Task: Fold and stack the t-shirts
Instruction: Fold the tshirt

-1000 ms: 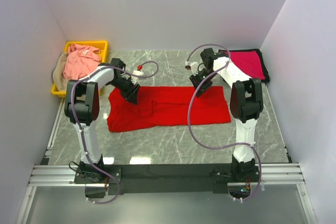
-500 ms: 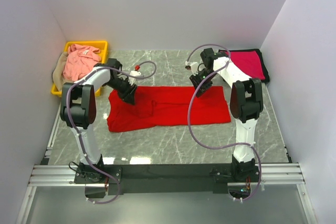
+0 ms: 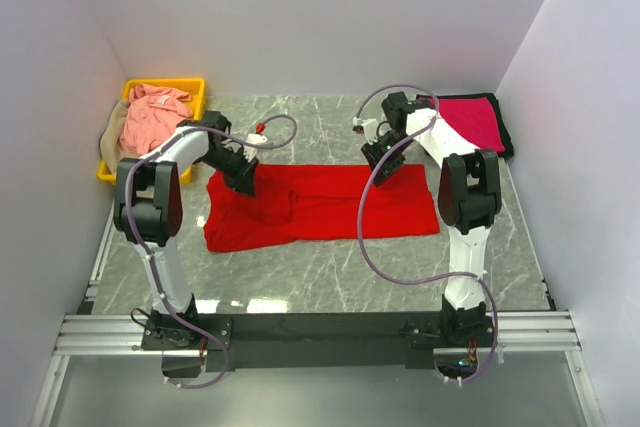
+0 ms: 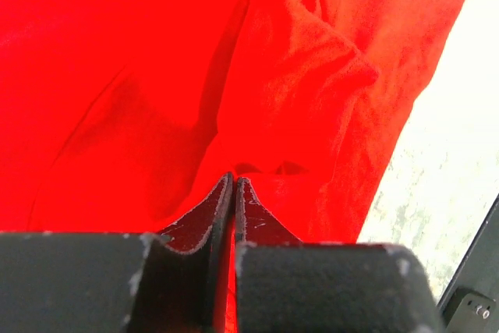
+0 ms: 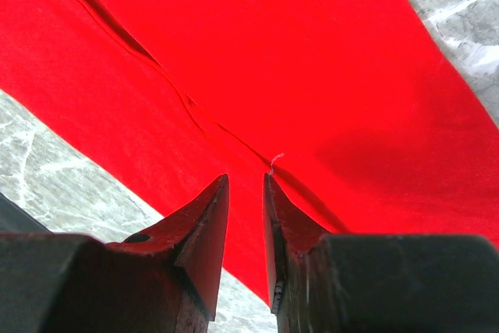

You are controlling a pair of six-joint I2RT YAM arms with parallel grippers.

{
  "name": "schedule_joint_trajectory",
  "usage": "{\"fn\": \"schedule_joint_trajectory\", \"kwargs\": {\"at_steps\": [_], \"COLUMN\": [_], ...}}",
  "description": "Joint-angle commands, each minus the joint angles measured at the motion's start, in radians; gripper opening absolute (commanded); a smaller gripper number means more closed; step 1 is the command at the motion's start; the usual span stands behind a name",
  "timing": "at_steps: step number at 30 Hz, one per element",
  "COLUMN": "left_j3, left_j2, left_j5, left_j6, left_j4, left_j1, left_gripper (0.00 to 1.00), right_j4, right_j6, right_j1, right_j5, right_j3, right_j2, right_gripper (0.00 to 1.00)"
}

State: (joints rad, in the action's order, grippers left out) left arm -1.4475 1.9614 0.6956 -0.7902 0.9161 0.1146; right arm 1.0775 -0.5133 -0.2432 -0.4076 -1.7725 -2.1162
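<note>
The bright red t-shirt [image 3: 330, 209] lies spread flat across the middle of the table [image 3: 330, 272], with the left claw [image 4: 235, 181] shut and empty just above it near its far left corner and the right claw [image 5: 245, 185] slightly parted over its far edge, gripping nothing.

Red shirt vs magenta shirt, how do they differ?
The red shirt lies spread wide in the middle; the magenta shirt sits folded in the far right corner. The left gripper is empty just above the red shirt; no gripper holds the magenta shirt. Both are plain and flat.
</note>
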Motion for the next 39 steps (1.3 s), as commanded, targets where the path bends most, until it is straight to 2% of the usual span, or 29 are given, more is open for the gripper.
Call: {"fn": "schedule_joint_trajectory", "kwargs": {"at_steps": [1,4,5,12,19,22,25,27,28,34,39], "left_j3": [0.015,0.059,0.074,0.202,0.282,0.238,0.132,0.092,0.09,0.167,0.232], "left_j2": [-0.067,-0.105,-0.126,-0.217,-0.279,-0.289,-0.263,-0.245,-0.242,-0.214,-0.182], "left_j5": [0.039,0.038,0.035,-0.005,-0.019,-0.005,0.064,0.076,0.065,-0.065,-0.143], "left_j6": [-0.052,-0.109,-0.142,-0.279,-0.519,-0.48,-0.362,-0.24,-0.163,-0.026,0.006], "left_j4": [0.049,0.076,0.078,0.057,0.168,0.153,0.127,0.045,0.014,-0.16,-0.149], "left_j1": [-0.036,-0.079,-0.09,-0.113,-0.113,-0.147,-0.145,-0.124,-0.122,0.019,0.046], "left_gripper": [0.08,0.11,0.18,0.35,0.31,0.33,0.41,0.42,0.42,0.38,0.32], "right_j4": [0.007,0.01,0.012,0.022,0.03,0.032,0.033,0.032,0.029,0.013,-0.001], "right_j6": [0.004,0.002,0.001,-0.002,-0.011,-0.013,-0.008,-0.007,-0.002,0.033,0.056], "right_j1": [0.005,0.005,0.007,0.005,0.005,0.007,0.007,0.005,0.007,0.007,0.007], "right_j5": [0.0,-0.002,0.0,0.001,0.009,0.013,0.013,0.016,0.018,0.056,0.119], "right_j3": [-0.007,-0.007,-0.008,-0.019,-0.025,-0.028,-0.033,-0.039,-0.041,-0.068,-0.085], "right_j2": [0.055,0.05,0.047,0.033,0.033,0.03,0.025,0.021,0.018,-0.013,-0.048], "right_gripper": [0.32,0.32,0.32,0.32,0.32,0.32,0.32,0.32,0.31,0.29,0.27]}}
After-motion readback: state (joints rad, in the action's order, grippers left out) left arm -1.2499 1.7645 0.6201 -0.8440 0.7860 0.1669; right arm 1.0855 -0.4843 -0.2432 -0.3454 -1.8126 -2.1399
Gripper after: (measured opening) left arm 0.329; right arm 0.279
